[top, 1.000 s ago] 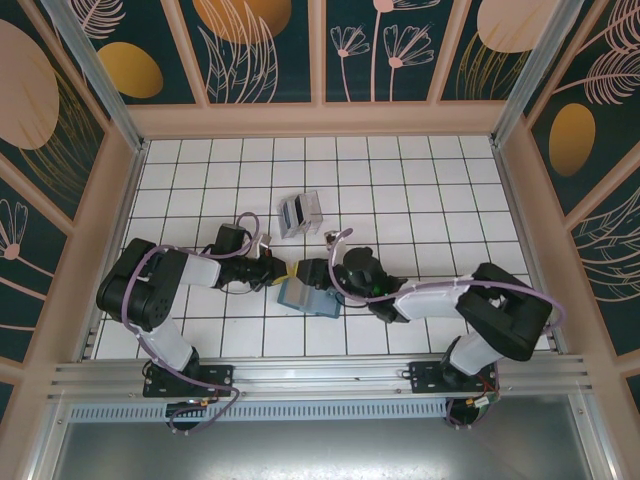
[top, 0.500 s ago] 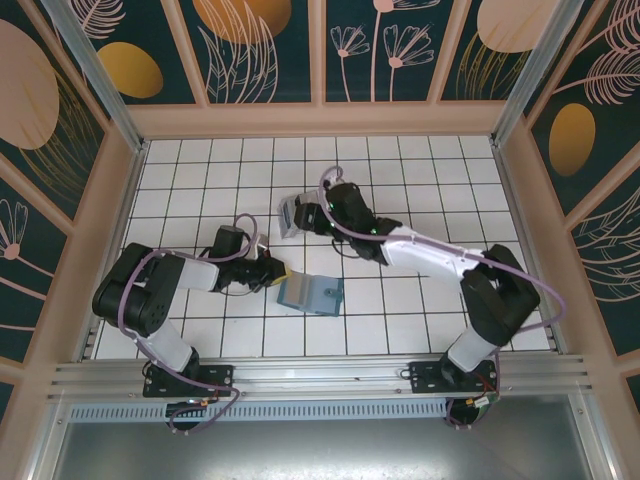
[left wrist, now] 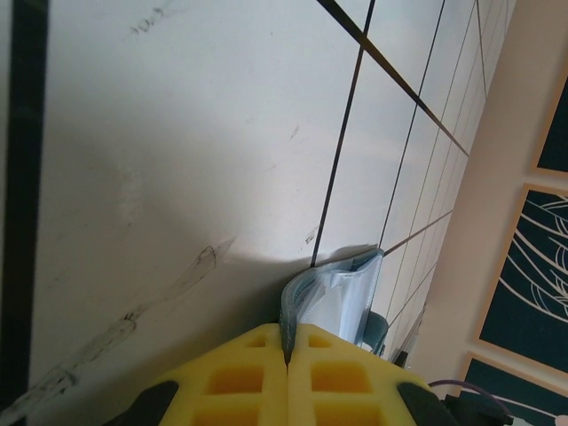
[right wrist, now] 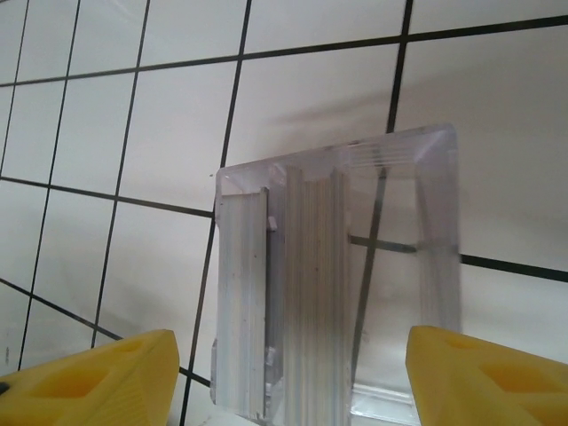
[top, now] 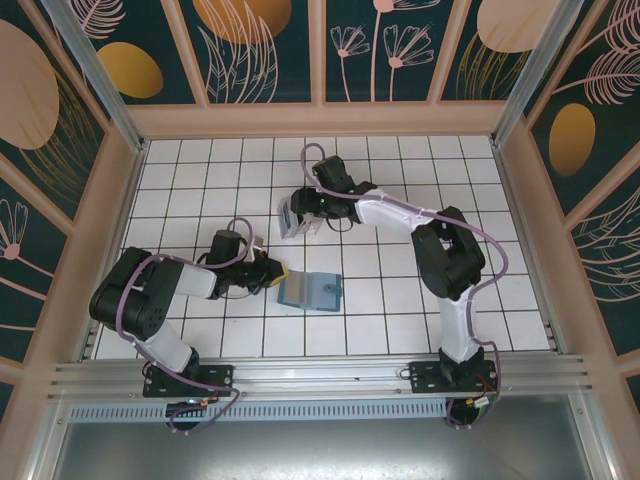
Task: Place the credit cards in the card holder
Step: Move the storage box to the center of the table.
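The left arm is folded back on itself, low down, and its forearm points off to the right. The left pincer is squeezed tight, with its two yellow pads pressed flat together (a thin edge of the card holder is nipped in the crack between them). The right arm goes up tall, then reaches far out and over to the left. The right pincer points down with its jaws spread wide, one yellow fingertip at each side.
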